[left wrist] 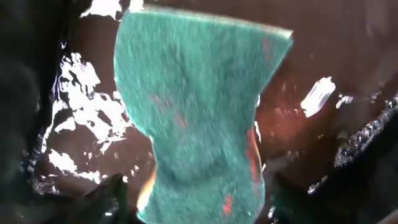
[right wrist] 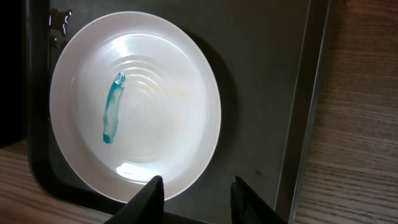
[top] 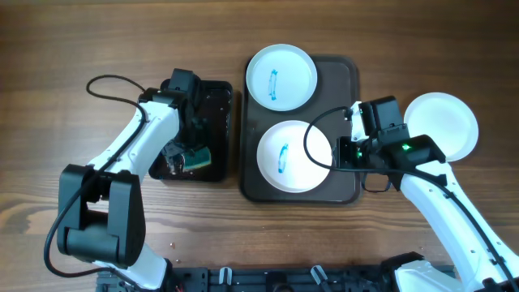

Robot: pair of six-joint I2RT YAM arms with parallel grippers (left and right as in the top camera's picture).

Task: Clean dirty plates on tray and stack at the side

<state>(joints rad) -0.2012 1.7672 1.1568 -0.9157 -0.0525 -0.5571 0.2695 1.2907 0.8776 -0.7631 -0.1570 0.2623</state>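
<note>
On the wooden table [top: 65, 49] the brown tray [top: 350, 77] carries two white plates, the far plate [top: 292, 65] and the near plate [top: 304, 166], each with a teal smear at centre. A third plate [top: 446, 113], plain white, lies right of the tray, partly under the right arm [top: 438, 195]. The left claw [top: 183, 156] is over the black tray [top: 219, 101], at a green sponge [top: 199, 156].

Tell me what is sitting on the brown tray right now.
The tray holds a far plate and a near plate, each white with a teal smear. A third plate lies beside it on the table. The right arm hides the near plate's right edge.
</note>
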